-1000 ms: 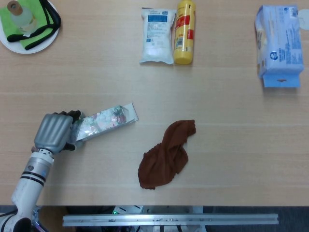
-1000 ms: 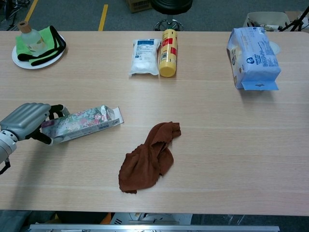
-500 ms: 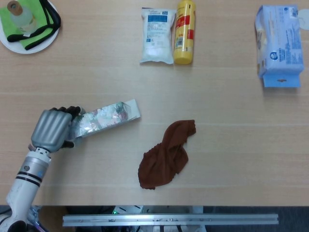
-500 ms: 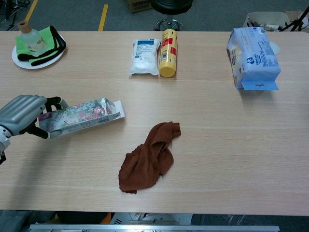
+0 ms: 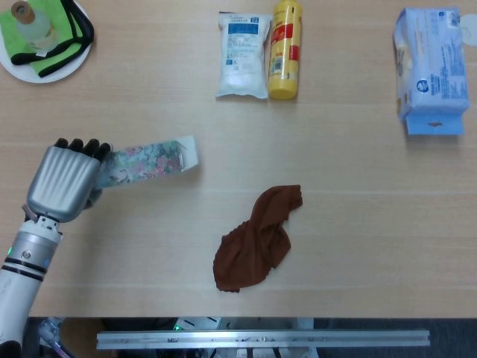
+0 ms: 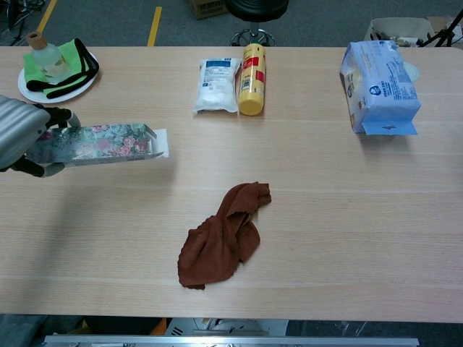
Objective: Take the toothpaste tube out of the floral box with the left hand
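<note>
My left hand (image 5: 65,181) (image 6: 16,134) grips one end of the long floral box (image 5: 145,162) (image 6: 101,144) and holds it up off the table, roughly level. The box's open end with its white flap (image 6: 160,143) points to the right. No toothpaste tube shows in either view; the inside of the box is hidden. My right hand is not in view.
A brown cloth (image 5: 257,239) lies crumpled mid-table. At the back stand a white packet (image 5: 243,54) and a yellow bottle (image 5: 284,49). A blue tissue pack (image 5: 430,69) sits far right. A plate (image 5: 45,71) with a green cloth and small bottle is at the back left.
My left hand has lifted the floral box higher above the table and drawn it up and to the left. The box now hangs nearly level instead of being held slanted above the wood.
</note>
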### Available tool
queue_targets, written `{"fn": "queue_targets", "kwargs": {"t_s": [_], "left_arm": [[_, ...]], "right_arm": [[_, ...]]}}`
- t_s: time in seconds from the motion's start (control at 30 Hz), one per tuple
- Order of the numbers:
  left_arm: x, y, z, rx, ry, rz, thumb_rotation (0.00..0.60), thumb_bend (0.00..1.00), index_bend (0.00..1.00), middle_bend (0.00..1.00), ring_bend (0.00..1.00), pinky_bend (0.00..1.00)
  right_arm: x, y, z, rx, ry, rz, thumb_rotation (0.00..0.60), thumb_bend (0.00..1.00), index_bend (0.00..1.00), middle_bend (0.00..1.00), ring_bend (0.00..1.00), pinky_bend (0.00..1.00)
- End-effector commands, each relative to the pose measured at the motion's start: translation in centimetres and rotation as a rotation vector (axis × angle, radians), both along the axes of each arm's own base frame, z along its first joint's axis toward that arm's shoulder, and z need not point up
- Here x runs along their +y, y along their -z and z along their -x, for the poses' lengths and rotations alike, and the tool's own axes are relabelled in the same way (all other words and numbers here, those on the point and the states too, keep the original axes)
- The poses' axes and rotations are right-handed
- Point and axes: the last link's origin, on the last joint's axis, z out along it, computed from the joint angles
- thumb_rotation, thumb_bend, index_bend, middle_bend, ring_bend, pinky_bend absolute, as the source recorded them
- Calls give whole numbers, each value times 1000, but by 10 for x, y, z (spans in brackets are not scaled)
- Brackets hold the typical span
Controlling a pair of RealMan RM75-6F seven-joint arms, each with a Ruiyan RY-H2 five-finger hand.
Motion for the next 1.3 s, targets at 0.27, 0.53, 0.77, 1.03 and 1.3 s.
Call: {"fn": "queue_targets", "kwargs": {"t_s": [0.27,0.53,0.77,1.03,1.3], "left_arm": [[25,-32,-9,276,172,-90,600,228,591,644,524,602],[28,-27,-4,589,501,-233,600,228,629,689,553,627],[32,-29,3,613,528,-267,600,228,625,687,552,627],[31,-30,6,560,475,-270,600,228,625,687,552,627],[26,-31,12,271,251,-219,600,228,610,680,548,626]], "right_arm": [[1,0,1,-3,3,2,600,273,363,313,207,317],[1,2,2,-4,7,-3,600,273,363,313,207,317],[2,3,2,-10,10,-3,600,273,363,313,207,317],[2,4,4,-13,15,-4,600,273,363,313,207,317],[3,5,4,-15,17,-4,600,273,363,313,207,317]]}}
